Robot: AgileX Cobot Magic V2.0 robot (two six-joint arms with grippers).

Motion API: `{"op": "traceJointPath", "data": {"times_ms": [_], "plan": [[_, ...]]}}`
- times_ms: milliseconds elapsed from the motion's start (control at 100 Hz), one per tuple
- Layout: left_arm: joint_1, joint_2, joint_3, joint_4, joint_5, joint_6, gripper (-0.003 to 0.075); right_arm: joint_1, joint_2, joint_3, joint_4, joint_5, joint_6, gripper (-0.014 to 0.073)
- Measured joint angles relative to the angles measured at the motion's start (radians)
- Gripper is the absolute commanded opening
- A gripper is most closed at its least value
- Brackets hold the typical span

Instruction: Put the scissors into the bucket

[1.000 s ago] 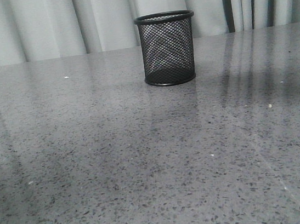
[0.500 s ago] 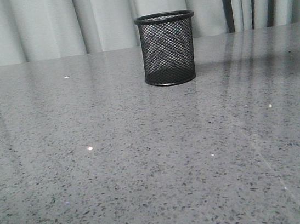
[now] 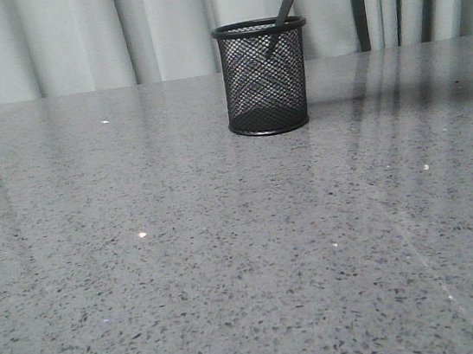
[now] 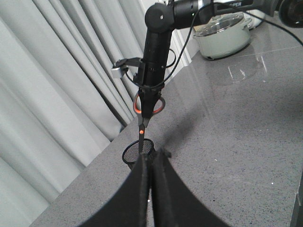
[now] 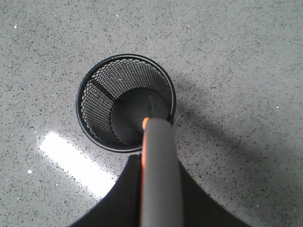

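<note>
The bucket [image 3: 264, 77], a black wire-mesh cup, stands upright at the back middle of the grey table. The scissors [image 3: 286, 6] hang tilted from above, and their dark blade tip dips just inside the bucket's rim. My right gripper [image 4: 149, 94] is shut on the scissors' orange-lined handles [image 4: 149, 104] above the bucket [image 4: 133, 155]. In the right wrist view the scissors [image 5: 159, 165] point down into the bucket [image 5: 94, 85] between my right gripper [image 5: 159, 161] fingers. My left gripper [image 4: 151, 158] is shut and empty, apart from the bucket on the near side.
Pale curtains [image 3: 70, 42] hang right behind the table's far edge. A pale pot with a glass lid [image 4: 222, 35] sits on the table beyond the right arm. A bright light reflection [image 5: 75, 163] lies on the table beside the bucket.
The scissors have come down into the front view from above. Their tip went from the top edge of the picture to inside the bucket's rim. The bucket has not moved.
</note>
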Motion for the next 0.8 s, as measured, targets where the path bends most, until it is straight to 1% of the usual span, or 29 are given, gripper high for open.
{"op": "traceJointPath", "data": {"times_ms": [230,330,420,470,520,570,590,620,660,730,800], "plan": [[0.0,0.0,0.002,0.002,0.0,0.0,-0.002,0.013,0.052,0.0,0.0,-0.022,0.001,-0.006],[0.0,0.0,0.002,0.002,0.0,0.0,-0.002,0.015,0.067,0.0,0.0,-0.054,0.002,-0.0059],[0.0,0.0,0.002,0.005,0.0,0.0,-0.002,0.015,0.071,0.0,0.0,-0.078,0.002,-0.0027],[0.0,0.0,0.002,0.005,0.0,0.0,-0.002,0.015,0.071,0.0,0.0,-0.087,0.002,0.0026],[0.0,0.0,0.002,0.005,0.002,0.0,-0.002,0.015,0.072,0.0,0.0,-0.095,0.002,0.0117],[0.0,0.0,0.002,0.005,0.002,0.0,-0.002,0.015,0.072,0.0,0.0,-0.097,0.002,0.0253],[0.0,0.0,0.002,0.005,0.003,0.0,-0.002,0.015,0.072,0.0,0.0,-0.099,0.002,0.0289],[0.0,0.0,0.002,0.005,0.003,0.0,-0.002,0.015,0.072,0.0,0.0,-0.102,0.002,0.0377],[0.0,0.0,0.002,0.005,0.005,0.0,-0.002,0.015,0.072,0.0,0.0,-0.105,0.002,0.0466],[0.0,0.0,0.002,0.005,0.005,0.0,-0.002,0.015,0.072,0.0,0.0,-0.107,0.003,0.0563],[0.0,0.0,0.002,0.007,0.007,0.0,-0.002,0.015,0.072,0.0,0.004,-0.108,0.003,0.0584]]}}
